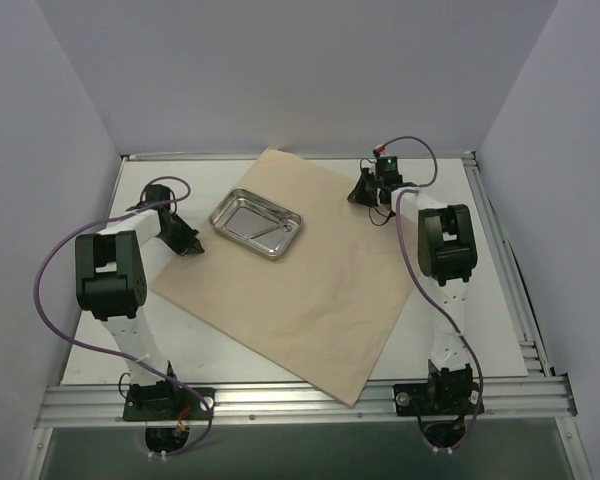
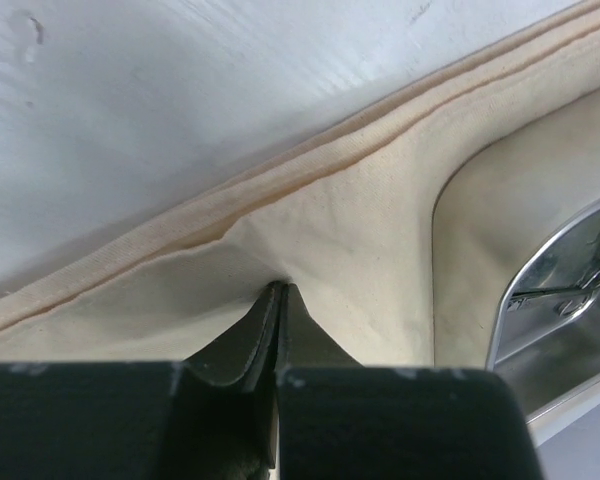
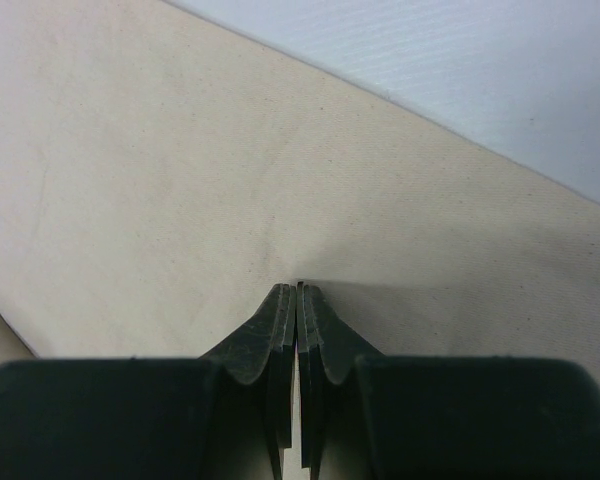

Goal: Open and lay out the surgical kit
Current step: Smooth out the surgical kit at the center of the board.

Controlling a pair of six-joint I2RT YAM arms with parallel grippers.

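Note:
The surgical kit's beige wrap sheet [image 1: 310, 290] lies spread flat as a large square, turned like a diamond on the white table. A shiny steel tray [image 1: 292, 238] stands on its upper left part with thin metal instruments [image 1: 265, 232] inside. My left gripper [image 1: 190, 243] is at the sheet's left edge, near the hem. In the left wrist view it [image 2: 280, 287] is shut on a puckered pinch of the sheet [image 2: 360, 220], with the tray [image 2: 502, 318] to the right. My right gripper [image 1: 365, 192] [image 3: 298, 285] is shut on the sheet [image 3: 180, 180] near its upper right edge.
Aluminium rails [image 1: 310, 400] run along the table's near edge and right side [image 1: 500, 250]. White walls close in the back and both sides. Purple cables [image 1: 42, 280] loop off both arms. The sheet's near corner [image 1: 352, 400] reaches the front rail.

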